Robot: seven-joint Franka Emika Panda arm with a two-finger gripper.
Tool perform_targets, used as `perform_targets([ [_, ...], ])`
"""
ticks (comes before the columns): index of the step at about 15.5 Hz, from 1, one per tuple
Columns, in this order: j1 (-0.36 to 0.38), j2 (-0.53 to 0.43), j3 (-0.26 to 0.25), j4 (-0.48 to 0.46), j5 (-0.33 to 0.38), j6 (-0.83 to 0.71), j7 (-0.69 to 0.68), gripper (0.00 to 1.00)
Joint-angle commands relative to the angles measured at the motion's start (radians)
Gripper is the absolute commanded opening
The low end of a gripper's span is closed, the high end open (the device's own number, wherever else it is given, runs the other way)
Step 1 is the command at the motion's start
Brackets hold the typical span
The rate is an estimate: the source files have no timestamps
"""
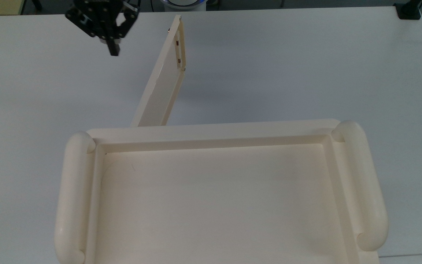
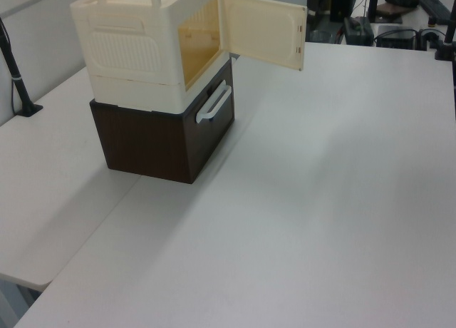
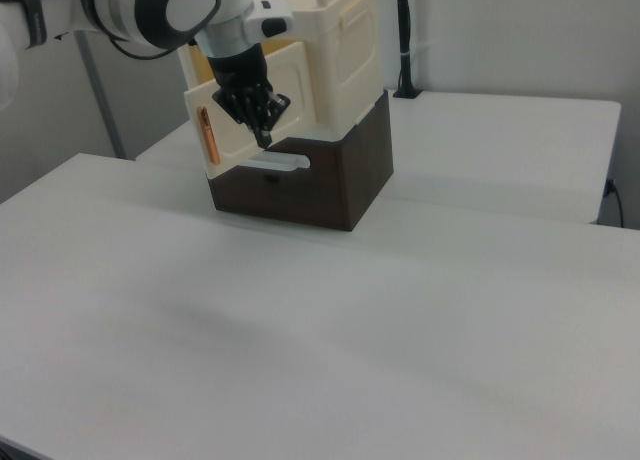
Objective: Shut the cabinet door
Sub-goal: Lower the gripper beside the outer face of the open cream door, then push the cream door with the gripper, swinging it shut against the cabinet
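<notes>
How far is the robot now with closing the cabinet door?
Nothing is done yet: the cabinet door stands wide open, swung away from the cream cabinet. In hand: the gripper, fingers together, hangs on the top view's left of the door, not touching it. Left: reach the panel and push it shut.

Cabinet door (image 1: 161,88): smooth cream plastic, slight sheen, coppery metal fasteners (image 1: 177,43). Lower cabinet (image 2: 160,139): dark brown wood grain, matt. Table (image 1: 306,66): matt white. Gripper (image 1: 113,50): black, matt.
</notes>
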Motion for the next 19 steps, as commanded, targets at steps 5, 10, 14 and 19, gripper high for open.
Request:
perform_targets([
  [5,0.116,0.023,-0.008,-0.003,0.07,0.051,-0.024,0.0],
  [10,0.19,0.041,-0.008,-0.002,0.09,0.162,-0.017,0.0],
  [14,0.256,0.075,-0.01,-0.002,0.084,0.289,0.015,0.0],
  [19,0.305,0.155,-0.01,0.069,0.077,0.403,0.015,0.0],
])
